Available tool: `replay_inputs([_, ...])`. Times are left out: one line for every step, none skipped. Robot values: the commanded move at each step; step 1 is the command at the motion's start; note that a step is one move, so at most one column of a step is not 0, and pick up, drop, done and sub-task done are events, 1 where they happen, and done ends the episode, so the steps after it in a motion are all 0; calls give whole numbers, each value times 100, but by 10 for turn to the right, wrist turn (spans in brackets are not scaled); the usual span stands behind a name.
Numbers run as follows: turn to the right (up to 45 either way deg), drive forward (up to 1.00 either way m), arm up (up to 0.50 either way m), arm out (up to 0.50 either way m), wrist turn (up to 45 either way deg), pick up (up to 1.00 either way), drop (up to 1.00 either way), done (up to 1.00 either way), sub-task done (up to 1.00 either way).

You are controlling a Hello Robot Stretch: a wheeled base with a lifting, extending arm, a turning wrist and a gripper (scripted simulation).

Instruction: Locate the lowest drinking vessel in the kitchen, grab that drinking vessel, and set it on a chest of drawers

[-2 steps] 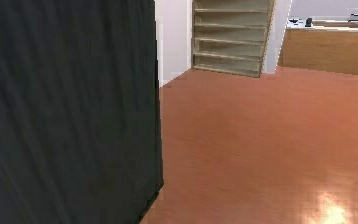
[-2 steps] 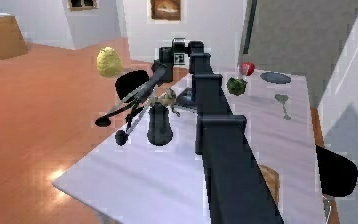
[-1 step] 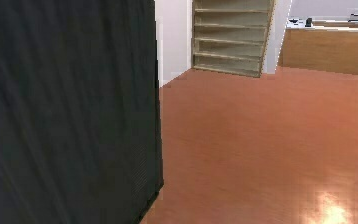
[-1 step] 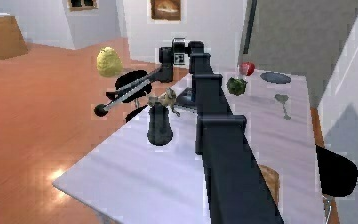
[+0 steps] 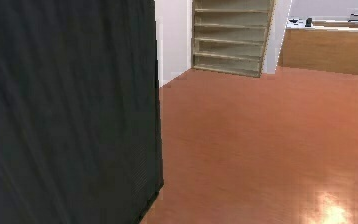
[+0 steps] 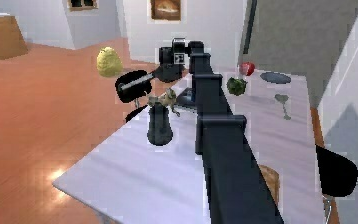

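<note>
**Arm side view.** A pale table [image 6: 117, 170] runs from the lower left toward the far wall. The arm [image 6: 222, 150], a dark square bar, reaches along the table's middle toward its far edge. There the claw [image 6: 163, 60] sits among dark shapes. Because things lie on the table at and behind it, it cannot be told whether the claw grasps anything.

A stemmed glass [image 6: 283, 100] — the one shape here that reads as a drinking vessel — stands upright near the table's right edge, well apart from the claw. Beyond the glass, toward the far right corner, lies a dark dish [image 6: 275, 77]. Between the dish and the arm are a red thing [image 6: 249, 69] and a green round thing [image 6: 235, 87].

Left of the arm, about mid-table, a dark mill-shaped piece [image 6: 159, 125] stands upright. Just behind it is a small brownish-green thing [image 6: 167, 99], too small to name.

A black chair [image 6: 135, 85] stands at the table's left edge, and a yellow-green lump [image 6: 109, 62] shows past it, possibly on the floor. A second black chair [image 6: 339, 170] stands at the right edge. A framed picture [image 6: 167, 9] hangs on the far wall.

**Forward view.** A tall dark panel [image 5: 67, 110] takes the left half. Reddish floor [image 5: 257, 140] runs back to a pale open shelf unit [image 5: 232, 35] and, at the upper right, a low wooden unit [image 5: 327, 52].
</note>
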Motion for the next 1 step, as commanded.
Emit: replay_inputs([0, 0, 0, 0, 240, 0, 0, 0, 0])
